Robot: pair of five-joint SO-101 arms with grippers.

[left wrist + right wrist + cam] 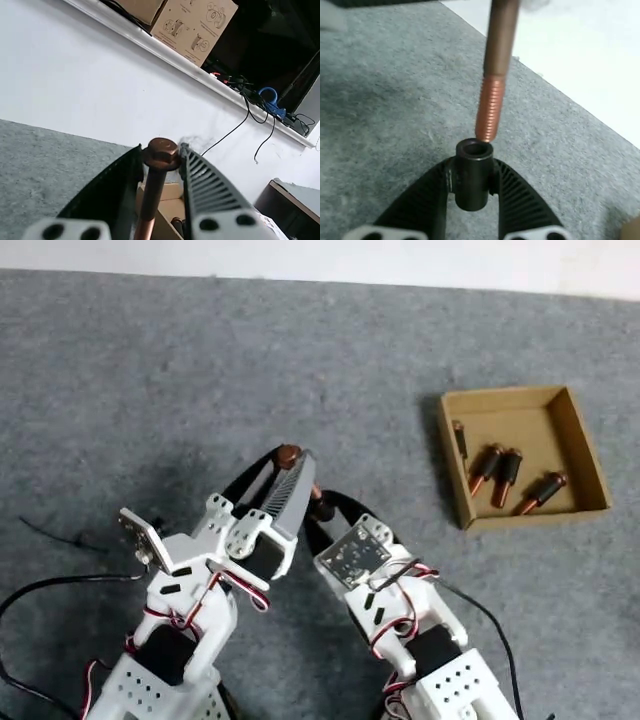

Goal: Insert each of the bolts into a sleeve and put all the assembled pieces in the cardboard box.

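1. Bolt is sitting clamped by its head end in the left gripper in the high view, over the grey mat. Just beside it, the right gripper is clutching a dark sleeve. Cardboard box is lying well apart to the right. It is holding three assembled pieces and a thin dark item, possibly a lone part, along the wall nearest the arms.
2. In the left wrist view, both fingers are pinching the bolt just under its hexagonal head, with the shaft running back between them.
3. In the right wrist view, the right fingers are gripping the sleeve upright. The bolt's threaded tip is hovering at the sleeve's open mouth, touching or barely entering it.
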